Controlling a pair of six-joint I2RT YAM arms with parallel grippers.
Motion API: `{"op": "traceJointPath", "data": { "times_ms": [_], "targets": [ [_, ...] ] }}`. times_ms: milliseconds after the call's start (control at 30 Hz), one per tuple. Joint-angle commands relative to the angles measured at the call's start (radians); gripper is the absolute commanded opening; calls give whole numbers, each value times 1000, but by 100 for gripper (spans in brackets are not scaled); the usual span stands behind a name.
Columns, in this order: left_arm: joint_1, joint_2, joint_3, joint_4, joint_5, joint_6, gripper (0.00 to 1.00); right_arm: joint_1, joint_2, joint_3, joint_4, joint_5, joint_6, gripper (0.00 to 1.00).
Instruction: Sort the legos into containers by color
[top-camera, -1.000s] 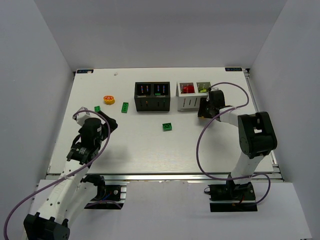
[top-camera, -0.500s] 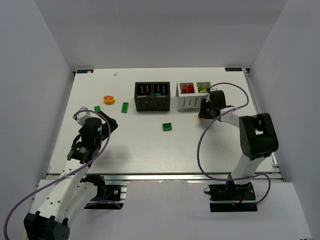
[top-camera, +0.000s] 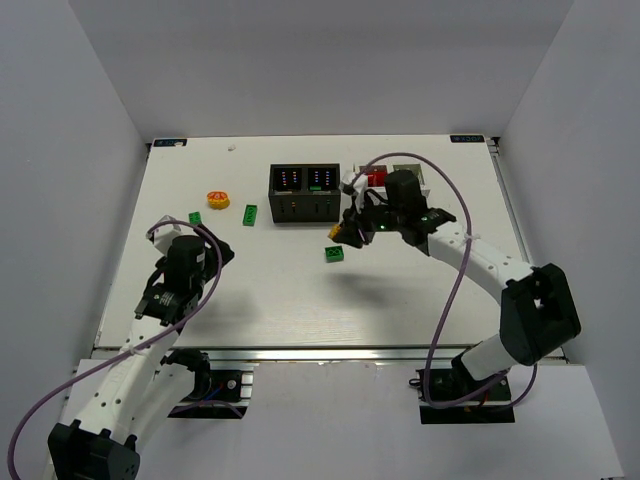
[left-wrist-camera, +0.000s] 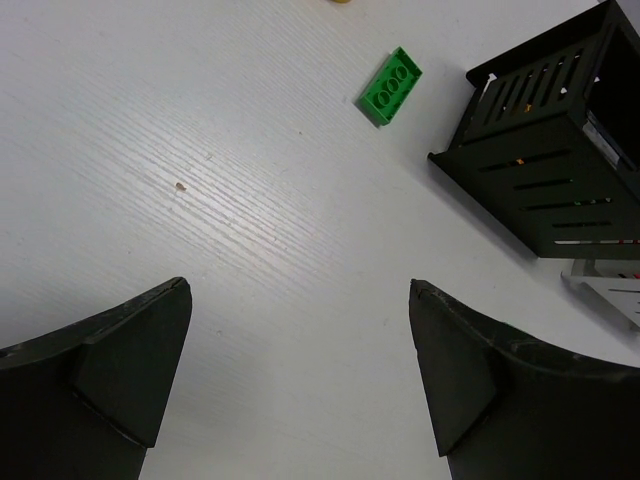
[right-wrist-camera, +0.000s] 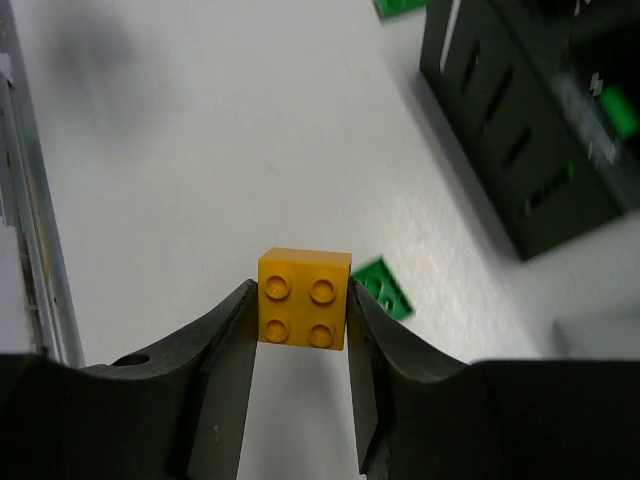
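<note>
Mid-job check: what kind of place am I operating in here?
Probably a lab robot cell: a white table boxed in by plain white walls, with the left arm and right arm bolted to an aluminium rail at its near edge.

Black container (top-camera: 303, 193) and white container (top-camera: 410, 168) stand upright side by side at 12 o'clock of the worktop (top-camera: 280, 290), with white at 3 o'clock of black. Red legos (top-camera: 374, 178) sit in white's left compartment. Orange-yellow square brick (right-wrist-camera: 304, 298) is pinched in the right tool (right-wrist-camera: 301, 318), above the worktop. Green square brick (top-camera: 334, 254) lies at 5 o'clock of black. Green long brick (top-camera: 250, 214) lies at its 9 o'clock. Orange-yellow round piece (top-camera: 218, 200) lies farther out at 9 o'clock, with a small green brick (top-camera: 195, 217) at its 8 o'clock.
</note>
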Motion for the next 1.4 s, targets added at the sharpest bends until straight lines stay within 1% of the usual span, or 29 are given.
{"op": "traceJointPath", "data": {
  "times_ms": [0, 33, 67, 133, 167, 200, 233, 333, 400, 500, 600, 633, 700, 733, 800, 833, 900, 933, 1033, 1067, 1133, 1200, 1233, 1300, 1333, 1367],
  "targets": [
    [4, -1, 54, -27, -23, 23, 98, 37, 47, 135, 70, -76, -91, 0],
    [4, -1, 55, -31, -20, 25, 98, 42, 76, 174, 103, -62, -82, 0],
    [4, -1, 58, -37, -16, 25, 98, 53, 145, 268, 117, -30, -52, 0],
    [4, 2, 63, -48, -13, 27, 98, 64, 220, 379, 114, -7, -24, 0],
    [4, 3, 67, -62, -11, 28, 98, 79, 292, 475, 114, 8, -15, 0],
    [4, 3, 72, -68, -10, 28, 98, 85, 324, 519, 116, 33, 8, 0],
    [4, 3, 75, -83, -10, 27, 98, 94, 390, 600, 114, 44, 21, 0],
    [6, -7, 81, -105, -16, 17, 98, 108, 493, 697, 113, 76, 53, 0],
    [4, -27, 77, -122, -19, 13, 98, 110, 530, 760, 121, 100, 61, 1],
    [4, -60, 63, -133, -25, 1, 98, 111, 585, 822, 140, 148, 71, 6],
    [4, -75, 49, -134, -26, -6, 98, 111, 628, 858, 148, 188, 71, 15],
    [4, -75, 49, -136, -28, -6, 98, 111, 645, 867, 151, 196, 70, 20],
    [6, -69, 54, -136, -28, -4, 98, 110, 656, 870, 165, 211, 61, 25],
    [4, -66, 55, -136, -28, 0, 98, 111, 668, 873, 167, 216, 61, 30],
    [4, -58, 64, -136, -28, 5, 98, 111, 676, 873, 171, 223, 58, 37],
    [6, -54, 67, -136, -26, 7, 98, 111, 682, 873, 173, 225, 56, 43],
    [4, -50, 72, -140, -23, 8, 98, 111, 688, 872, 176, 228, 47, 49],
    [6, -52, 72, -140, -23, 7, 98, 113, 691, 872, 177, 228, 45, 54],
    [6, -58, 69, -146, -20, 1, 98, 113, 691, 870, 180, 223, 41, 63],
    [4, -66, 67, -148, -20, -3, 98, 111, 691, 872, 180, 222, 39, 64],
    [6, -69, 64, -149, -19, -6, 98, 111, 685, 873, 180, 214, 39, 71],
    [6, -70, 64, -153, -19, -6, 98, 111, 678, 880, 170, 196, 29, 75],
    [4, -70, 67, -154, -19, -6, 98, 111, 659, 881, 159, 185, 13, 79],
    [6, -70, 69, -157, -19, -6, 98, 111, 630, 857, 121, 142, -60, 84],
    [6, -70, 67, -157, -19, -6, 98, 111, 586, 831, 121, 128, -106, 89],
    [6, -72, 64, -154, -20, -6, 98, 110, 555, 794, 128, 101, -125, 89]
  ]
}}
